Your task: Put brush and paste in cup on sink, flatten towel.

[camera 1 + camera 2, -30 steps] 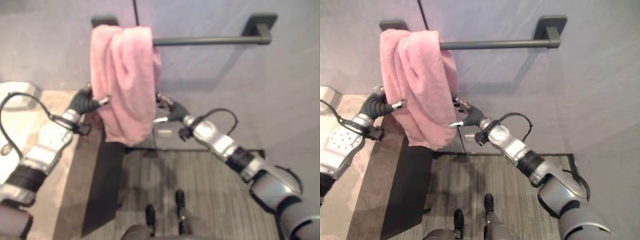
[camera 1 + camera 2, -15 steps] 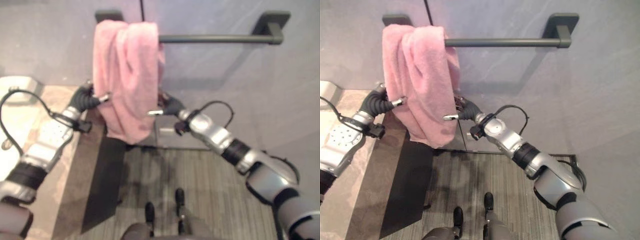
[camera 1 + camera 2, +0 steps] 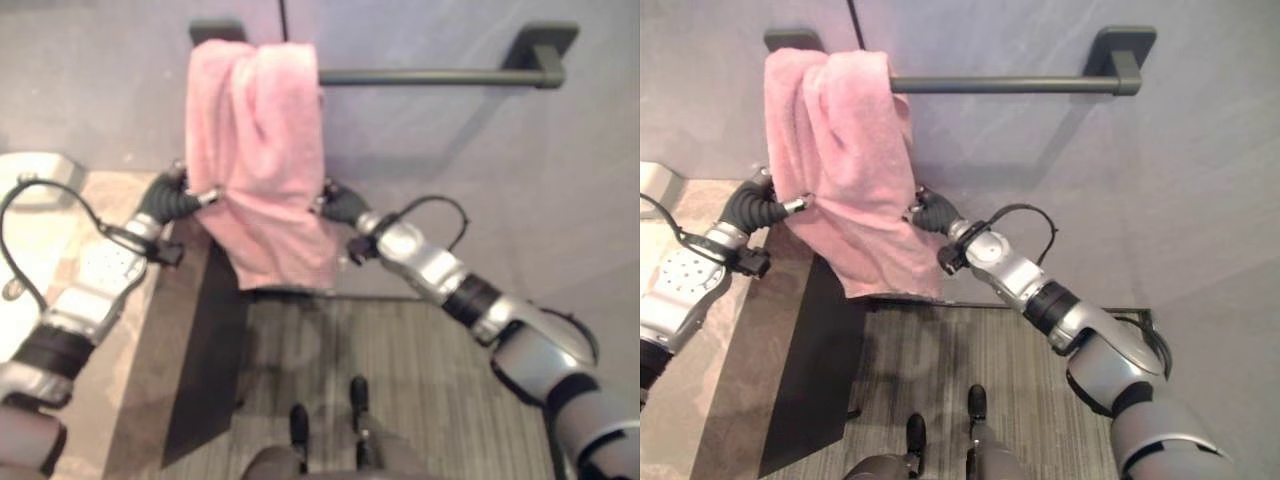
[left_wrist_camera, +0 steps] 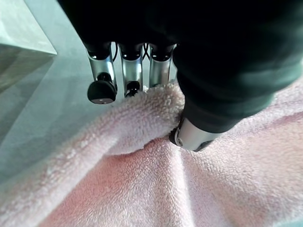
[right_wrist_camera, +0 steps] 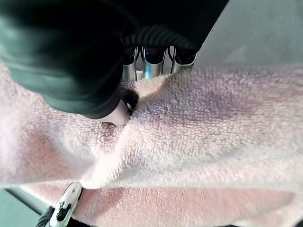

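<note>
1. Pink terry-cloth towel (image 3: 845,160) draped in a bunched fold over the left end of a dark straight metal towel bar (image 3: 1010,85), fixed by two square brackets to a pale grey wall (image 3: 1040,180).
2. Left hand (image 3: 758,210) at the towel's left edge, about halfway down the hanging cloth; in its wrist view, thumb (image 4: 191,135) pressed into the pile on one side of a raised fold, dark-tipped fingers (image 4: 102,90) curled behind it, the edge pinched between them.
3. Right hand (image 3: 932,215) at the towel's right edge, at a similar height to the left; in its wrist view, thumb (image 5: 118,111) dug into the cloth and fingers (image 5: 151,66) tucked over the far side of a ridge, the edge pinched the same way.
4. Lower half of the towel no wider between the two hands than the bunched part on the bar, bottom hem hanging about level just right of a dark, low cabinet front (image 3: 815,370).
5. Right part of the bar bare, from the towel to the right bracket.
6. Grey striped floor mat (image 3: 1010,370) below, beside a tan stone-look countertop (image 3: 730,400) at lower left.
7. Corner of a white basin (image 3: 40,175) visible on the left, beyond the left forearm.
</note>
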Available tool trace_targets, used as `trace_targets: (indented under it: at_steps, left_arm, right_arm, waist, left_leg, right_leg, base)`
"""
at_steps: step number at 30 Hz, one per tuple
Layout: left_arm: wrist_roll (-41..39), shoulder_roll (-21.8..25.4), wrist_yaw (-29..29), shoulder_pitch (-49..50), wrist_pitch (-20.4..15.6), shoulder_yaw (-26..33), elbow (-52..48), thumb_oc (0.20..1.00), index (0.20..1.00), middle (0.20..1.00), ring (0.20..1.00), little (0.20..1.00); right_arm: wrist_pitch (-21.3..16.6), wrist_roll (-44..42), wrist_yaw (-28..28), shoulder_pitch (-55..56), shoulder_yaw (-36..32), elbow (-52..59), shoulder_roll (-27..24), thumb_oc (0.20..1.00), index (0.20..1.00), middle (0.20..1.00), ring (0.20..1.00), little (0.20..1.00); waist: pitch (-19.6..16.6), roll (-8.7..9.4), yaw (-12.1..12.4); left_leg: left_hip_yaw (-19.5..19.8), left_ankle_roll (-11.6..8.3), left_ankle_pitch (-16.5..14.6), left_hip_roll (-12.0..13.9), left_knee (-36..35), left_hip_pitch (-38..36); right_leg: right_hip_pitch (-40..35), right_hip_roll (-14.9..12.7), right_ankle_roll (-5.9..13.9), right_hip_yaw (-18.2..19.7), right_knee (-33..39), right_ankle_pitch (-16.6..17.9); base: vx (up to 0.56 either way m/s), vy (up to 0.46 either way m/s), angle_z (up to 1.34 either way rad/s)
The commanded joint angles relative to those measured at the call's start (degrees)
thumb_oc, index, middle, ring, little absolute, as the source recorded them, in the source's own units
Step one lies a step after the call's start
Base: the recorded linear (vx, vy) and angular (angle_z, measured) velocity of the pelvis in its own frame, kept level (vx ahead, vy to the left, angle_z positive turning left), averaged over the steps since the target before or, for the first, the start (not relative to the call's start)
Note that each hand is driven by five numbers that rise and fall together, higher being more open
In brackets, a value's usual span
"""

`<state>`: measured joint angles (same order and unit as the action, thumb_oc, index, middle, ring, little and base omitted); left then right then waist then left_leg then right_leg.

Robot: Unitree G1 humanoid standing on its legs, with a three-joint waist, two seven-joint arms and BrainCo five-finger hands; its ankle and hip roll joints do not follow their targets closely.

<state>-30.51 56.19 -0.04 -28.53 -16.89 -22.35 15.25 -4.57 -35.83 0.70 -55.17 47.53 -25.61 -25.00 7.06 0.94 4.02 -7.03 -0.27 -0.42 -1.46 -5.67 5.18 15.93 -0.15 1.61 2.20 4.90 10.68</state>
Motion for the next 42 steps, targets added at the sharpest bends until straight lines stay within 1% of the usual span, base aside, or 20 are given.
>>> trace_targets:
  at_steps: [1,7,10,12,14,16,17,18,19,21,22,27,30,32,35,37,38,40,41,42]
  left_arm:
    - [0.31,1.58,2.46,-1.04,-1.57,2.66,-1.7,0.2,0.2,0.2,0.2,0.2]
    - [1.08,-1.46,3.72,3.56,-2.03,7.34,-2.98,0.2,0.2,0.2,0.2,0.2]
    - [1.74,-7.25,4.69,8.97,-1.88,10.32,-3.13,0.2,0.2,0.2,0.2,0.2]
    - [1.23,-8.78,4.31,9.73,-2.04,11.57,-5.03,0.2,0.2,0.2,0.2,0.2]
    - [0.47,-13.05,4.58,12.31,-1.06,11.1,-5.2,0.2,0.2,0.2,0.2,0.2]
    - [6.09,-11.39,4.49,10.15,-1.23,9.61,-6.29,0.2,0.2,0.2,0.2,0.2]
    - [4.66,-12.42,4.66,11.0,-1.52,10.53,-6.85,0.2,0.2,0.2,0.2,0.2]
    - [1.9,-16.41,5.47,11.71,-0.99,10.12,-5.59,0.2,0.2,0.2,0.2,0.2]
    - [6.26,-14.42,5.04,10.97,-1.14,9.59,-7.51,0.2,0.2,0.2,0.2,0.2]
    - [6.15,-14.12,4.99,11.74,-1.48,10.05,-8.95,0.2,0.2,0.2,0.2,0.2]
    - [3.22,-16.38,6.29,12.5,-2.24,12.1,-10.01,0.2,0.2,0.2,0.2,0.2]
    - [2.69,-18.21,8.05,13.49,-3.99,15.85,-14.81,0.2,0.2,0.2,0.2,0.2]
    - [0.85,-18.59,9.62,11.7,-5.44,17.53,-17.31,0.2,0.2,0.2,0.2,0.2]
    - [0.95,-19.29,10.65,11.06,-5.29,17.3,-17.35,0.2,0.2,0.2,0.2,0.2]
    - [3.4,-17.13,11.97,8.57,-5.58,17.6,-19.37,0.2,0.2,0.2,0.2,0.2]
    - [2.16,-18.08,12.29,8.4,-5.58,17.35,-19.14,0.2,0.2,0.2,0.2,0.2]
    - [5.49,-16.22,13.22,6.9,-5.41,17.26,-19.5,0.2,0.2,0.2,0.2,0.2]
    - [4.18,-17.81,13.52,7.55,-4.76,16.62,-18.8,0.2,0.2,0.2,0.2,0.2]
    - [7.95,-16.16,14.15,6.31,-4.25,16.46,-18.35,0.2,0.2,0.2,0.2,0.2]
    - [8.31,-14.96,13.94,5.85,-4.76,16.73,-19.16,0.2,0.2,0.2,0.2,0.2]
  right_arm:
    - [-4.69,2.28,1.17,-4.54,-5.46,2.82,0.29,0.2,0.2,0.2,0.2,0.2]
    - [-6.56,4.14,3.47,1.74,-11.97,9.42,-4.28,0.2,0.2,0.2,0.2,0.2]
    - [-8.48,3.47,4.98,12.03,-20.03,13.3,-3.9,0.2,0.2,0.2,0.2,0.2]
    - [-7.87,7.58,4.46,14.83,-21.43,18.82,-7.23,0.2,0.2,0.2,0.2,0.2]
    - [-8.53,7.04,5.13,21.09,-25.12,19.68,-5.32,0.2,0.2,0.2,0.2,0.2]
    - [-8.17,10.95,5.99,21.76,-26.5,21.26,-7.23,0.2,0.2,0.2,0.2,0.2]
    - [-9.18,8.76,5.52,23.75,-27.75,23.05,-6.1,0.2,0.2,0.2,0.2,0.2]
    - [-9.46,10.23,6.46,26.27,-28.53,24.02,-5.48,0.2,0.2,0.2,0.2,0.2]
    - [-9.68,10.41,6.7,26.76,-29.91,25.63,-5.95,0.2,0.2,0.2,0.2,0.2]
    - [-10.95,8.31,6.39,27.5,-30.95,27.03,-4.95,0.2,0.2,0.2,0.2,0.2]
    - [-11.51,10.36,7.52,27.71,-32.18,30.3,-5.22,0.2,0.2,0.2,0.2,0.2]
    - [-13.4,11.49,8.62,27.12,-34.42,34.59,-4.26,0.2,0.2,0.2,0.2,0.2]
    - [-13.6,11.55,10.09,24.49,-34.15,35.38,-3.98,0.2,0.2,0.2,0.2,0.2]
    - [-13.55,12.23,10.59,23.27,-33.64,35.22,-3.43,0.2,0.2,0.2,0.2,0.2]
    - [-12.95,13.71,11.65,21.14,-32.99,35.59,-3.9,0.2,0.2,0.2,0.2,0.2]
    - [-13.0,13.32,11.4,21.0,-32.78,35.64,-3.36,0.2,0.2,0.2,0.2,0.2]
    - [-12.77,14.21,12.2,20.49,-32.63,35.06,-3.48,0.2,0.2,0.2,0.2,0.2]
    - [-12.62,13.72,11.79,20.99,-32.44,34.48,-2.47,0.2,0.2,0.2,0.2,0.2]
    - [-11.94,15.15,12.4,20.79,-31.92,33.15,-3.15,0.2,0.2,0.2,0.2,0.2]
    - [-12.13,13.78,12.13,20.84,-31.94,33.58,-3.55,0.2,0.2,0.2,0.2,0.2]
  waist:
    - [1.33,1.65,1.23]
    - [1.27,1.3,0.43]
    - [1.13,1.07,-0.56]
    - [0.86,1.03,-1.19]
    - [0.86,0.73,-1.86]
    - [0.75,0.77,-2.25]
    - [0.79,0.65,-2.48]
    - [0.87,0.54,-3.09]
    - [0.81,0.56,-3.19]
    - [0.95,0.51,-3.23]
    - [0.91,0.54,-3.4]
    - [0.72,0.57,-3.37]
    - [0.43,0.72,-3.19]
    - [0.28,0.78,-3.27]
    - [0.03,0.89,-3.25]
    - [0.01,0.96,-3.31]
    - [-0.1,0.96,-3.4]
    - [-0.02,1.06,-3.38]
    - [-0.03,1.04,-3.38]
    - [-0.03,1.05,-3.39]
  left_leg:
    - [2.07,1.11,0.39,-1.44,0.67,2.05]
    - [1.62,1.34,-0.01,-1.48,0.67,1.49]
    - [0.98,1.55,-0.46,-1.48,0.67,0.89]
    - [0.8,1.62,-0.62,-1.51,0.67,0.63]
    - [0.66,1.85,-1.12,-1.53,0.67,-0.12]
    - [0.37,1.85,-0.99,-1.53,0.67,-0.04]
    - [0.39,1.87,-1.34,-1.51,0.67,-0.48]
    - [0.03,1.87,-1.31,-1.47,0.67,-0.69]
    - [-0.28,1.89,-1.16,-1.47,0.67,-0.49]
    - [-0.49,1.93,-1.49,-1.42,0.67,-0.97]
    - [-0.77,1.96,-1.48,-1.42,0.67,-0.93]
    - [-1.57,2.06,-1.62,-1.36,0.67,-0.97]
    - [-2.17,2.07,-1.67,-1.29,0.67,-1.12]
    - [-2.45,2.07,-1.64,-1.2,0.67,-1.26]
    - [-2.77,1.95,-1.59,-1.12,0.67,-1.3]
    - [-2.81,1.94,-1.57,-1.05,0.67,-1.32]
    - [-2.91,1.91,-1.51,-1.0,0.67,-1.38]
    - [-2.98,1.95,-1.57,-1.04,0.77,-1.43]
    - [-3.03,1.86,-1.52,-1.0,0.81,-1.45]
    - [-3.01,1.83,-1.51,-0.96,0.82,-1.46]
  right_leg:
    - [-4.47,-1.29,3.53,0.49,0.1,-5.71]
    - [-4.84,-1.34,3.61,0.74,0.1,-5.84]
    - [-5.06,-1.39,3.66,1.17,0.1,-5.99]
    - [-5.23,-1.37,3.67,1.4,0.1,-6.17]
    - [-5.91,-1.37,3.67,1.4,0.1,-6.42]
    - [-5.76,-1.36,3.69,1.69,0.1,-6.26]
    - [-6.16,-1.37,3.75,1.6,0.1,-6.51]
    - [-6.18,-1.34,3.8,2.01,0.1,-6.37]
    - [-5.87,-1.28,3.83,2.37,0.1,-6.18]
    - [-6.22,-1.18,3.96,2.5,0.1,-6.33]
    - [-6.0,-1.08,4.04,2.85,0.1,-6.25]
    - [-5.71,-0.96,4.26,3.54,0.1,-6.07]
    - [-5.61,-0.85,4.31,4.01,0.1,-5.9]
    - [-5.61,-0.77,4.34,4.23,0.1,-5.78]
    - [-5.57,-0.59,4.32,4.45,0.1,-5.69]
    - [-5.59,-0.6,4.32,4.46,0.1,-5.65]
    - [-5.56,-0.48,4.32,4.57,0.1,-5.61]
    - [-5.6,-0.45,4.31,4.56,0.1,-5.56]
    - [-5.63,-0.42,4.29,4.57,0.1,-5.57]
    - [-5.69,-0.4,4.25,4.54,0.1,-5.6]
  base:
    - [0.0,0.0,0.0]
    - [0.0,0.0,0.0]
    - [0.0,0.002,-0.01]
    - [0.01,0.006,-0.02]
    - [0.0,0.002,-0.08]
    - [-0.03,-0.009,-0.11]
    - [-0.01,-0.009,-0.14]
    - [-0.03,-0.007,-0.11]
    - [-0.03,-0.013,-0.07]
    - [-0.01,-0.012,-0.08]
    - [-0.01,-0.015,-0.1]
    - [-0.02,-0.02,-0.11]
    - [-0.02,-0.022,-0.08]
    - [-0.02,-0.014,-0.1]
    - [-0.01,-0.017,-0.13]
    - [-0.01,-0.015,-0.06]
    - [0.0,0.0,0.0]
    - [0.0,0.0,0.0]
    - [0.0,0.0,0.0]
    - [0.0,0.0,0.0]
